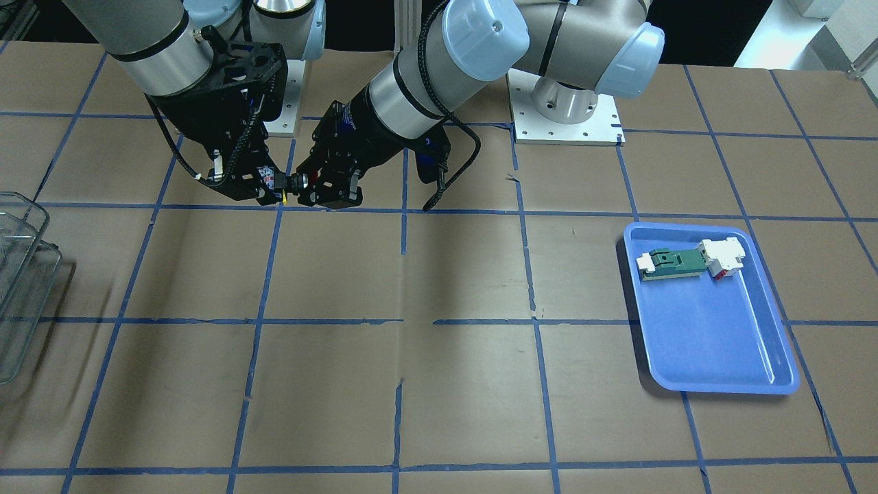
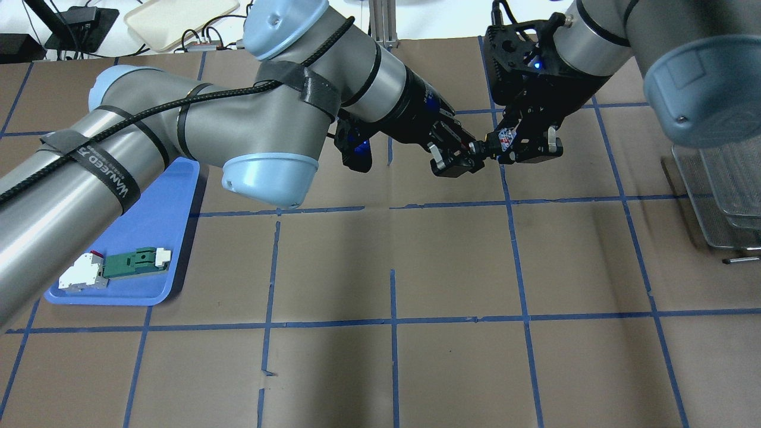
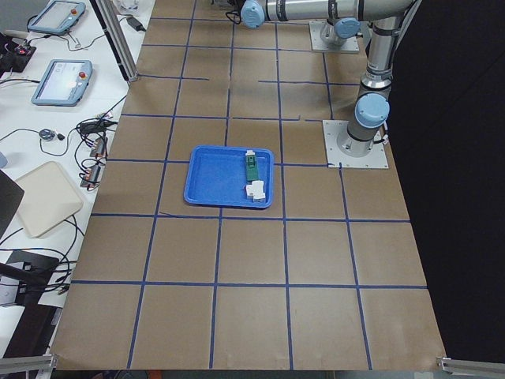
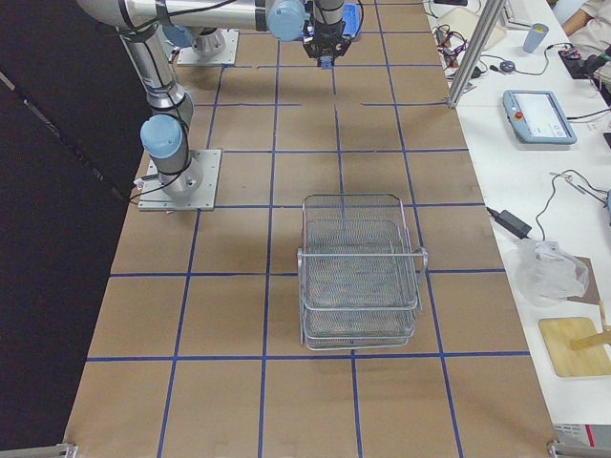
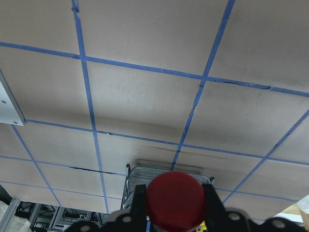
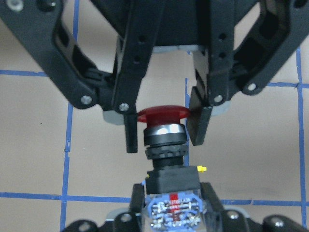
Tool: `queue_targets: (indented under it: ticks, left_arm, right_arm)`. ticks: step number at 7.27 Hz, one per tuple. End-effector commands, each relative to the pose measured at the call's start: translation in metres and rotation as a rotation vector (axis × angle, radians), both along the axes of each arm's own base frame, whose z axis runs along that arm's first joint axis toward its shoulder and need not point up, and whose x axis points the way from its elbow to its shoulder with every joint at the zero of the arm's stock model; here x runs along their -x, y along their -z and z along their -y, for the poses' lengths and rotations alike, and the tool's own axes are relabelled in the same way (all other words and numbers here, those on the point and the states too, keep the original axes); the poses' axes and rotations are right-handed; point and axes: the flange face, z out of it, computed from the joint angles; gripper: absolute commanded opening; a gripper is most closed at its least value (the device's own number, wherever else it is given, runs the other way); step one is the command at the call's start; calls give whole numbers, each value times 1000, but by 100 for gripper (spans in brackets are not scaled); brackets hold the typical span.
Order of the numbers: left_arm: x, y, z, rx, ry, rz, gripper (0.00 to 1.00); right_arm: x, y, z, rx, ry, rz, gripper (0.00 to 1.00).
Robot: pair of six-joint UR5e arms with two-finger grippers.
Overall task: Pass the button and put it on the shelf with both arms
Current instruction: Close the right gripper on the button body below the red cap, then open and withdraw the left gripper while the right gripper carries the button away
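The button hangs in mid-air between my two grippers, well above the table. Its red head faces the left gripper's palm. My left gripper has its fingers against both sides of the red head. My right gripper is shut on the blue-and-clear block at the button's back. In the front-facing view the button shows as a small dark piece between the two black hands. The shelf stands empty at the table's end on my right side, also in the overhead view.
A blue tray on my left side holds a green-and-white flat part and a white block with a red tab. Brown paper with blue tape lines covers the table. Both arm bases are bolted at the table's robot-side edge.
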Motion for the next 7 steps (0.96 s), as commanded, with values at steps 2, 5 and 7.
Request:
queue_targets:
  ticks: [2,5,7]
  left_arm:
    - [-1,-9,-3,1,-17,-4,83]
    - [-51,3,27,95,22,66,84]
    - [-137,11,66,198,62,129,84]
  right_arm:
    - [0,0,0,-1,0,1,0]
    - [32,4,9,6,26,-81,0]
    - [126,7,23,-3,104,-183,0]
